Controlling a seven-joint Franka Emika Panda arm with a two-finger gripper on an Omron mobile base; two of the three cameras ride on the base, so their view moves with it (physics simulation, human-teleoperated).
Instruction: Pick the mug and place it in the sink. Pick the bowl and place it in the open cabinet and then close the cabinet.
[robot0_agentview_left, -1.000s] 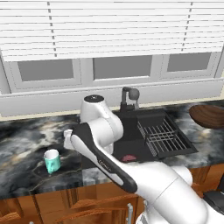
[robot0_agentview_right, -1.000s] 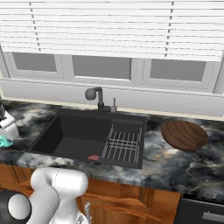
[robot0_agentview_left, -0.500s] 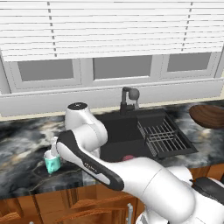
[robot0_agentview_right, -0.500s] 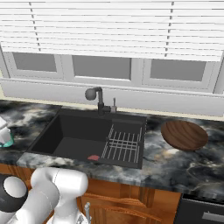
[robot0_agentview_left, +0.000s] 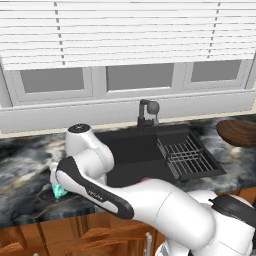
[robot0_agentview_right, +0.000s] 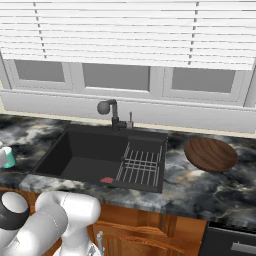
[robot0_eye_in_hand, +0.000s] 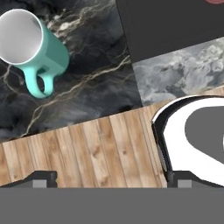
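The teal mug (robot0_eye_in_hand: 34, 47) stands upright on the dark marble counter, white inside, its handle turned toward the fingers. It sits at the upper left of the hand view, clear of my gripper (robot0_eye_in_hand: 112, 181), which is open with fingertips (robot0_eye_in_hand: 42, 179) far apart and nothing between them. From the base, the mug (robot0_agentview_left: 59, 190) peeks out beside my arm, and the mug (robot0_agentview_right: 6, 157) stands left of the black sink (robot0_agentview_right: 85, 150). The brown wooden bowl (robot0_agentview_right: 210, 154) rests on the counter right of the sink. The wall cabinet is out of view.
A dark faucet (robot0_agentview_right: 113, 113) rises behind the basin and a light grey wire rack (robot0_agentview_right: 142, 167) fills its right side. A small red item (robot0_agentview_right: 106, 180) lies on the sink floor. The counter's front edge and wood floor planks show in the hand view.
My arm has swung left and dropped toward the counter's left end, bringing the hand down close to the mug. Mug and bowl have stayed put.
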